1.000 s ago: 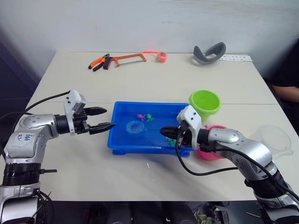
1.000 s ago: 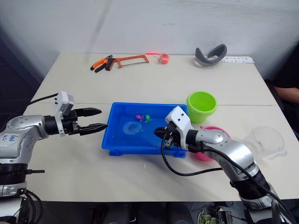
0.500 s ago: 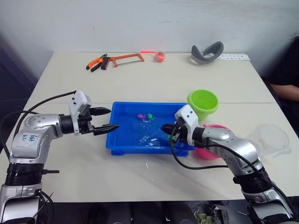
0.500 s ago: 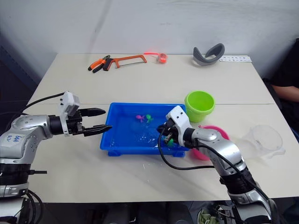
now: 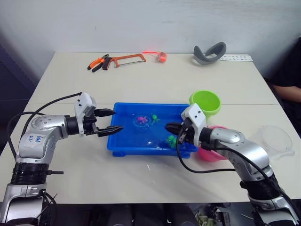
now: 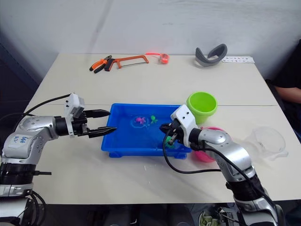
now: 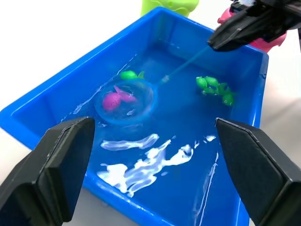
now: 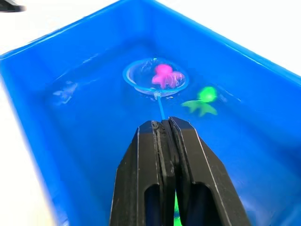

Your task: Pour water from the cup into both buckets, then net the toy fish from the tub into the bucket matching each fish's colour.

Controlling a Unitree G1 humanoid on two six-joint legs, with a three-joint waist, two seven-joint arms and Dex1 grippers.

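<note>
Right pincer (image 8: 165, 129) pinches the net (image 8: 155, 76) handle, pink fish (image 8: 165, 75) inside. Lifted fast, it could slip out, missing the pink bucket (image 5: 212, 153) at 3 o'clock.

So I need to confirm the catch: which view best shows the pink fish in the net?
The right wrist view: the pink fish sits inside the net hoop. The left wrist view shows it too; the eye views show a speck.

Two buckets (image 5: 205, 103), one tub (image 5: 123, 140)
</note>
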